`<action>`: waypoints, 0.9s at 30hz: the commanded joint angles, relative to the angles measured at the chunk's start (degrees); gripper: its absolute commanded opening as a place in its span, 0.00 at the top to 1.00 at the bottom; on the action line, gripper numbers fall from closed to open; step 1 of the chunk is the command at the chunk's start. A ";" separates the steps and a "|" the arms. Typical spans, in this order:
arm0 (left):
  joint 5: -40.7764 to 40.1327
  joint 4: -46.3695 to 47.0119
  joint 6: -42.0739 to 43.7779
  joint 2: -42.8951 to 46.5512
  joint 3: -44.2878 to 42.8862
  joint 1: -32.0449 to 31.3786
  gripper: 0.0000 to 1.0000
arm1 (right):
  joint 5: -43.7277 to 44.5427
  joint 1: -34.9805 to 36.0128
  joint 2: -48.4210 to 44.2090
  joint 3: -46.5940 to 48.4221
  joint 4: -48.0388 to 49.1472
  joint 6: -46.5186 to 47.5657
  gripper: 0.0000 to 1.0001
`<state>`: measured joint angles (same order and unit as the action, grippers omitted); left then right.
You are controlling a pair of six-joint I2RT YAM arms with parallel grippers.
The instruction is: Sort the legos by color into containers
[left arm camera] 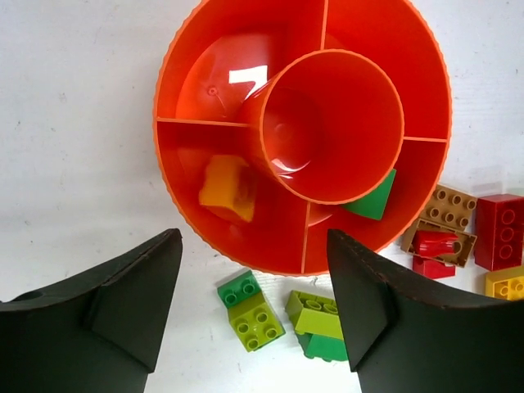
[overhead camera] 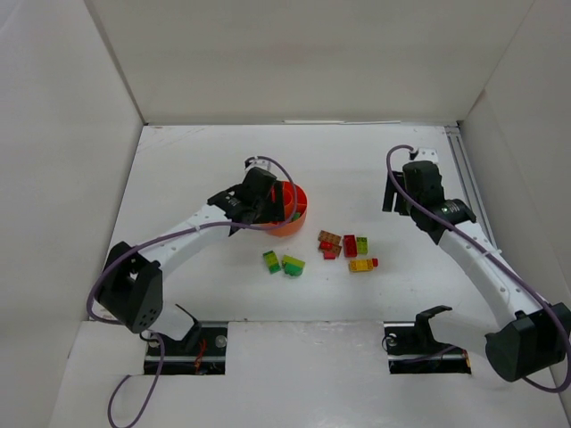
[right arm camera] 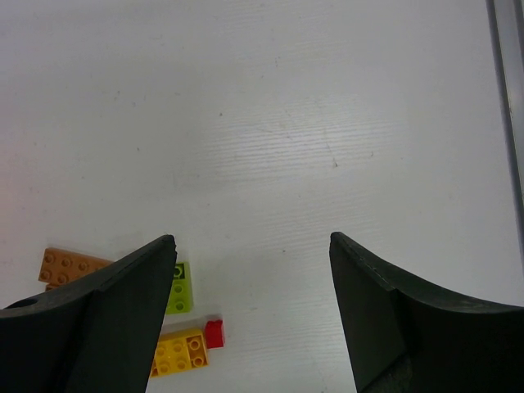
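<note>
Orange dish [left arm camera: 187, 75], yellow brick [left arm camera: 228, 187] inside, legos [overhead camera: 350, 246] beside

Your white table [overhead camera: 178, 178] carries the orange dish [left arm camera: 196, 74], just beyond the fingers [left arm camera: 123, 311] of the left gripper [left arm camera: 254, 233]. A green-and-lime brick [left arm camera: 251, 309] lies between those fingers, and a second lime-green brick [left arm camera: 315, 315] is partly behind one. A tan plate [left arm camera: 453, 209], a red brick [left arm camera: 499, 231] and a yellow brick [left arm camera: 508, 282] lie outside that finger. A lime brick [right arm camera: 180, 286] lies just beside one of the fingers [right arm camera: 106, 319] of the right gripper [right arm camera: 253, 237].
</note>
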<state>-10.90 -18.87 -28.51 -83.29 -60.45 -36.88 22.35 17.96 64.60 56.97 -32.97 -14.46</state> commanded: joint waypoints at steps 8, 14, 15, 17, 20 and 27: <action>2.81 1.20 -0.32 10.58 0.06 -0.03 0.00 | -5.29 -0.38 -0.79 -2.72 -13.59 -10.82 0.19; 3.51 1.21 -2.43 14.38 1.21 -0.03 0.00 | -18.38 0.23 -4.21 -14.77 -8.88 -17.17 0.24; 4.03 1.21 -2.43 15.25 1.90 -0.03 0.00 | -19.61 0.24 -4.74 -15.83 -7.47 -17.18 0.24; 4.04 1.73 -2.43 16.05 2.70 -0.03 0.00 | -20.77 3.47 -4.74 -17.50 -5.62 -16.57 0.25; 5.18 1.73 -2.43 16.58 4.10 -0.03 0.00 | -18.75 9.78 -5.27 -17.51 -5.00 -16.04 0.25; 9.23 2.26 -1.90 17.80 6.30 -0.03 0.00 | -16.53 23.59 -2.03 -16.90 3.77 -8.97 0.18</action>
<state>-3.92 -17.82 -30.55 -67.64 -54.96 -36.88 5.61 37.15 61.63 38.50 -37.39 -29.80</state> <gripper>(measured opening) 0.997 0.806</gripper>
